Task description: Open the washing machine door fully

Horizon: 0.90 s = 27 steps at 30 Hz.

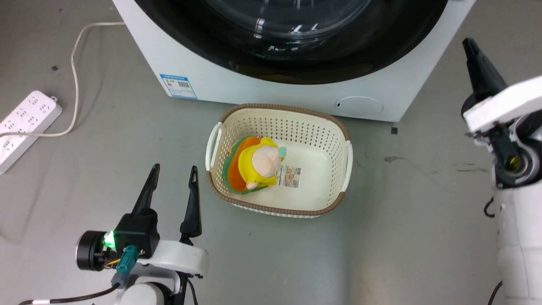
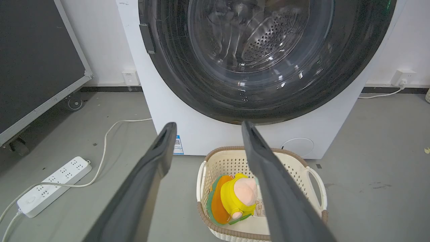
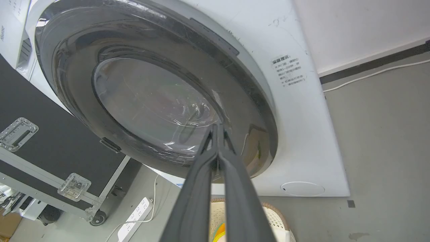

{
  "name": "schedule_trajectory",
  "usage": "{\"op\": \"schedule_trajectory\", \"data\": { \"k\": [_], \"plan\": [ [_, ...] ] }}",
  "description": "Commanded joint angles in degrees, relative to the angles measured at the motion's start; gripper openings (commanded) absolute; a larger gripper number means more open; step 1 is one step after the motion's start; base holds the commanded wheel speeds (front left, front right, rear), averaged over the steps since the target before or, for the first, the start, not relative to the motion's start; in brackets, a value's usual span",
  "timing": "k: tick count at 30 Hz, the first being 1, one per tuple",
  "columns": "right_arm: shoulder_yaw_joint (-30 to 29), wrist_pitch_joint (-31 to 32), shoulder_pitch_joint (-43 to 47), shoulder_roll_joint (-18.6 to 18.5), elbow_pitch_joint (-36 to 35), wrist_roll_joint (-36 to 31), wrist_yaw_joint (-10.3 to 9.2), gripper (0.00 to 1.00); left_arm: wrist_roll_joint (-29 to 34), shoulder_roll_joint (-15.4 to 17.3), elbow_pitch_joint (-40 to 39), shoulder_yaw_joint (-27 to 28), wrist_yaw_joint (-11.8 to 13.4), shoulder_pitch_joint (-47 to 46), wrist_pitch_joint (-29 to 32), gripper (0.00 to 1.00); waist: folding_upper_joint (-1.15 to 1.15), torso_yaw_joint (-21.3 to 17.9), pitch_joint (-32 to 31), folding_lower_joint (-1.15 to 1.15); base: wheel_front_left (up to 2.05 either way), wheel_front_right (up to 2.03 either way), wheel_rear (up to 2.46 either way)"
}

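I saw my left pincer (image 1: 175, 167) spread beside the basket (image 1: 296, 123), my right pincer (image 3: 217, 127) pressed together, facing the shut washing machine door (image 2: 336, 84).

I've got the head cam pitched steeply down at the floor (image 1: 402, 220): basket (image 1: 288, 123) mid-frame, just the bottom arc of the washing machine door (image 1: 296, 70) along the top edge. Left wrist cam sits low and further back, facing the machine nearly square-on along the left gripper (image 2: 208, 125); door takes the upper half. Right wrist cam is the closest, rolled, looking up and across the door toward the black case (image 3: 50, 151), along the right gripper (image 3: 217, 127). All three share the door's lower arc, basket, power strip (image 1: 25, 127) and small round white flap (image 1: 359, 106)
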Motion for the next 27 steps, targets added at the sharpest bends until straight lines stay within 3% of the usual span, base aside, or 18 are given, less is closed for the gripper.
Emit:
{"op": "schedule_trajectory", "data": {
  "k": [1, 10, 27],
  "plan": [
    [-0.7, 0.9, -2.8, 0.0, 1.4, 1.8, -0.02, 0.00, -0.3, 0.1, -0.3, -0.2, 0.4, -1.4, -0.6, 1.00, 0.00, 0.4, 0.8, 0.00, 0.00, 0.00, 0.00],
    [-6.0, 4.6, -11.2, -0.4, 10.1, 7.9, -0.03, 0.00, -1.4, 0.1, -0.4, -1.2, 0.8, -2.7, -1.7, 1.00, 0.00, 1.8, 3.5, 0.00, 0.00, 0.00, 0.00],
    [-15.1, 10.5, -31.9, -5.3, 29.6, 15.6, -0.03, 0.00, -2.3, 0.1, -0.5, -2.6, 1.6, -4.8, -3.7, 1.00, 0.00, 3.7, 8.0, 0.00, 0.00, 0.00, 0.00]
  ]
}}
